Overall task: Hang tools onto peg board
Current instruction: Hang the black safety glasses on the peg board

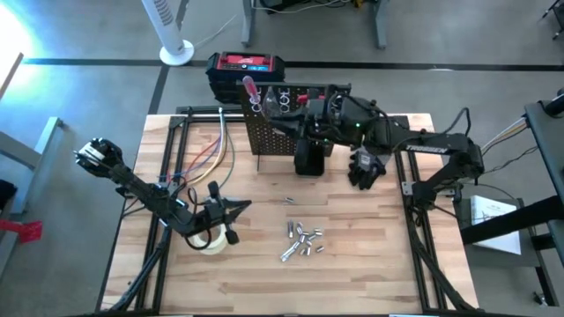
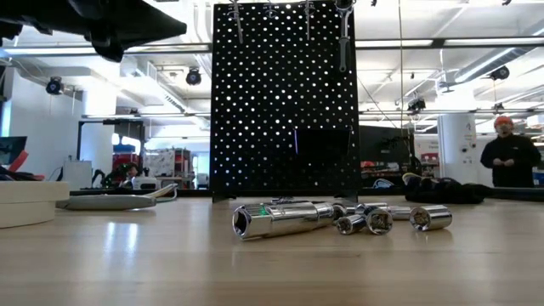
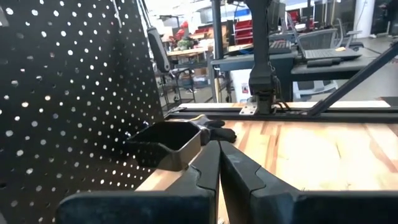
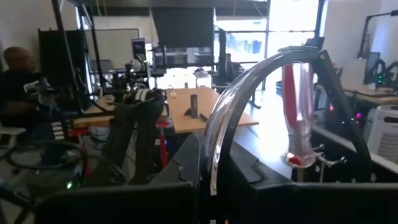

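- Right tool (image 1: 310, 113) up at top of the peg board (image 1: 273, 132), clamped on a curved silvery tool (image 4: 249, 93), next to red-handled screwdriver (image 1: 250, 86) hanging there
- Left tool (image 1: 236, 208) clenched, nothing in it, hovering over worktop (image 1: 370, 264) by tape roll (image 1: 210, 239)
- Sockets (image 1: 302, 239) lying loose mid-worktop, well apart from board

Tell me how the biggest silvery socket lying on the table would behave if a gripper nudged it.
The long socket lies on its round side, so it would probably roll. Its polished metal looks slippery and likely heavy for its size. Smaller sockets lie right beside it, so a push may scatter them.
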Motion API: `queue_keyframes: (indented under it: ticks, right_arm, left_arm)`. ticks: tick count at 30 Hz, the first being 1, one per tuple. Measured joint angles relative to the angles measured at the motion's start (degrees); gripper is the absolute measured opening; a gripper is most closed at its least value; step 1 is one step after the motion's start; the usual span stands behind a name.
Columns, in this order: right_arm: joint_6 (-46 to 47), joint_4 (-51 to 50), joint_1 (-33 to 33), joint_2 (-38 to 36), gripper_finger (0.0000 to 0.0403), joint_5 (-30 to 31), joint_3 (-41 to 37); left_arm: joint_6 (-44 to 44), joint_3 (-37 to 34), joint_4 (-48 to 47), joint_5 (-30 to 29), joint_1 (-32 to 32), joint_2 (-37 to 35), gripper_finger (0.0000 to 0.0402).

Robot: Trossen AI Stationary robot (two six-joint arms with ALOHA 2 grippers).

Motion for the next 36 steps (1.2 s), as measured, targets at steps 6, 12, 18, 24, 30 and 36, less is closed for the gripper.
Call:
queue_keyframes:
  ticks: [6, 12, 18, 24, 30, 36]
  right_arm:
    - [-0.39, -0.02, -0.38, -1.06, 0.0018, 0.09, 0.2]
    - [-0.14, -0.37, -1.52, -1.88, 0.0018, 0.2, 0.22]
    - [0.69, -0.83, -2.17, -1.23, 0.0018, 0.39, 0.22]
    - [2.22, -1.15, -2.1, -1.04, 0.0018, 2.19, 0.33]
    - [4.46, -1.15, -1.14, -1.04, 0.0018, 7.3, 0.38]
    - [6.87, -1.06, 0.64, -0.78, 0.0018, 12.79, -0.02]
  left_arm:
    - [-0.5, -0.8, 0.48, -0.01, 0.0, 0.0, 0.0]
    - [-0.14, -0.8, 1.36, -0.02, 0.0, 0.0, 0.0]
    - [-0.7, -0.8, 1.55, -0.02, 0.0, 0.0, 0.0]
    - [-0.81, -0.8, 1.53, -0.02, 0.0, 0.0, 0.0]
    - [-0.37, -0.8, 1.63, -0.02, 0.0, 0.0, 0.0]
    - [-0.2, -0.8, 1.75, -0.02, 0.0, 0.0, 0.0]
